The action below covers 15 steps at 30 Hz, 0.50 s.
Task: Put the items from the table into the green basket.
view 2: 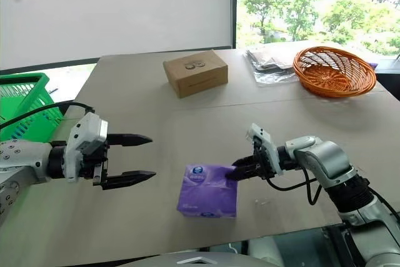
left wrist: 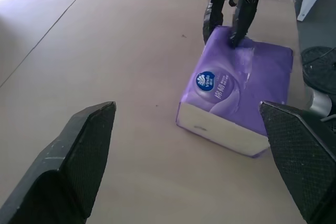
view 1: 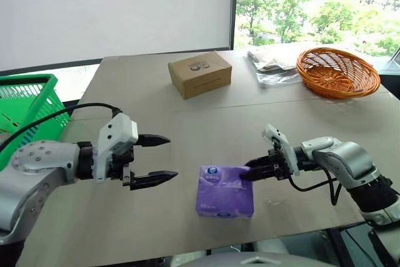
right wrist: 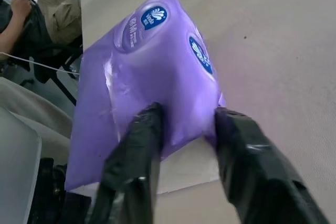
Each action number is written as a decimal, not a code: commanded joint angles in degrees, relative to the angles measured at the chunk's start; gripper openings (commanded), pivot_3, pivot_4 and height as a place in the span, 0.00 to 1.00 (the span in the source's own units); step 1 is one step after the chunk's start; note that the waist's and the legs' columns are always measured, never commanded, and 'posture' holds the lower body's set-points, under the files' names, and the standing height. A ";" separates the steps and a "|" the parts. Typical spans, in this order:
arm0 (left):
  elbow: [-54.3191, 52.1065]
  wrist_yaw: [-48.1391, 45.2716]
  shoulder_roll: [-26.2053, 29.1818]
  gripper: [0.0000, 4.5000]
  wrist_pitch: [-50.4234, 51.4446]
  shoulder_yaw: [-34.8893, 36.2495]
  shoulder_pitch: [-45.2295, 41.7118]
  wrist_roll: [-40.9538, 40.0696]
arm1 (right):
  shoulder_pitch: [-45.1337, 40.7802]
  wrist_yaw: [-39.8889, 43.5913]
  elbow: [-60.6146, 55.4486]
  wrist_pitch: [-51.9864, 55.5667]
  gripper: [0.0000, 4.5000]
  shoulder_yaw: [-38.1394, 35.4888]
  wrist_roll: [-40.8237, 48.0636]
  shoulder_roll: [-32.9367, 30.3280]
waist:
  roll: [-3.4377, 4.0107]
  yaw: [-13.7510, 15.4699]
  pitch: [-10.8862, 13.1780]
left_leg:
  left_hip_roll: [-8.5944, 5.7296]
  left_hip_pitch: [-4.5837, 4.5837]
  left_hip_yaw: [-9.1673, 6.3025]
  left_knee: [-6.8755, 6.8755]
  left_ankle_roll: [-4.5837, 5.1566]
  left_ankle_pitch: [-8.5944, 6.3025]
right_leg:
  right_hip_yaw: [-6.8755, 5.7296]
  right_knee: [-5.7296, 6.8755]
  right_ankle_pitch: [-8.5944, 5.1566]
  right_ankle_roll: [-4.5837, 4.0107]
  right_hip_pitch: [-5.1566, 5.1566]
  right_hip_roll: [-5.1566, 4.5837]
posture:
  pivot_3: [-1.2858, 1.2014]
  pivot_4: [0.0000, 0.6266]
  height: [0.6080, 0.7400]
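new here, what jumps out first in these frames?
The purple tissue pack near the table's front edge, with the right pincer pinching one corner, its fingers pressed into the soft wrap. Opposite it the left pincer hovers wide open, aimed at the pack. Further back, a cardboard box sits mid-table, an orange wicker basket at the far right, and the green basket off the left edge.

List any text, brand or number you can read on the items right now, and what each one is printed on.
"Vinda": white lettering, just legible, in the round blue logo on the purple tissue pack.
White characters beside that logo on the pack: the two larger ones look like "棉韧", the rest too small to read.
Dark printed mark on top of the cardboard box: too small to read.
Nothing readable on the green basket or the orange wicker basket.
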 commanded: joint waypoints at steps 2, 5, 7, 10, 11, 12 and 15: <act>-2.42 0.09 0.78 1.00 -0.04 2.36 0.78 -0.65 | -0.94 0.62 0.32 -0.83 0.01 -0.89 0.90 0.72 | 0.02 0.27 0.02 | 0.00 0.00 0.00 0.00 0.00 0.00 | -0.01 0.00 0.00 0.00 -0.01 0.00 | 0.60 0.01 1.00; -2.45 0.45 0.48 1.00 -0.10 2.13 0.65 -0.55 | -2.03 -0.31 0.88 0.93 0.01 -4.45 3.60 2.31 | 0.03 0.34 0.16 | 0.00 -0.01 -0.01 -0.01 0.00 0.00 | -0.01 0.00 0.00 0.00 -0.01 0.01 | 0.60 0.01 1.00; -2.08 1.35 -0.35 1.00 -0.11 2.00 -0.21 -0.98 | -3.12 -1.61 1.74 0.82 0.01 -7.11 4.42 3.36 | 0.04 0.45 0.28 | -0.01 -0.01 0.00 0.00 0.00 0.00 | 0.00 0.01 0.00 0.01 -0.01 0.01 | 0.60 0.02 1.00; -0.63 4.00 -2.79 1.00 0.20 2.03 -2.51 -2.52 | -5.40 -4.26 3.34 0.23 0.01 -11.75 5.88 5.22 | 0.04 0.73 0.35 | 0.00 -0.02 0.05 0.01 0.00 0.00 | 0.04 0.02 0.00 0.01 -0.04 0.00 | 0.59 0.02 1.00; 0.03 4.94 -3.68 1.00 0.38 2.16 -3.22 -2.94 | -6.18 -5.22 3.74 -0.55 0.01 -13.33 6.09 5.86 | 0.04 0.82 0.35 | -0.01 -0.02 0.04 0.01 0.00 0.00 | 0.04 0.01 0.00 0.01 -0.05 0.00 | 0.59 0.02 1.00; 0.71 6.06 -4.61 1.00 0.59 2.30 -3.97 -3.16 | -7.00 -6.45 4.27 -1.47 0.01 -14.89 6.13 6.66 | 0.04 0.87 0.35 | -0.01 -0.03 0.04 0.00 0.00 0.00 | 0.03 0.00 0.01 0.02 -0.05 0.00 | 0.59 0.02 1.00; 3.55 12.21 -8.92 1.00 1.87 3.14 -7.87 -4.88 | -10.29 -11.80 6.15 -3.36 0.01 -20.27 6.79 10.09 | 0.04 0.91 0.35 | -0.02 -0.06 0.02 -0.03 0.00 0.00 | 0.02 0.00 0.12 0.20 -0.06 0.01 | 0.59 0.02 1.00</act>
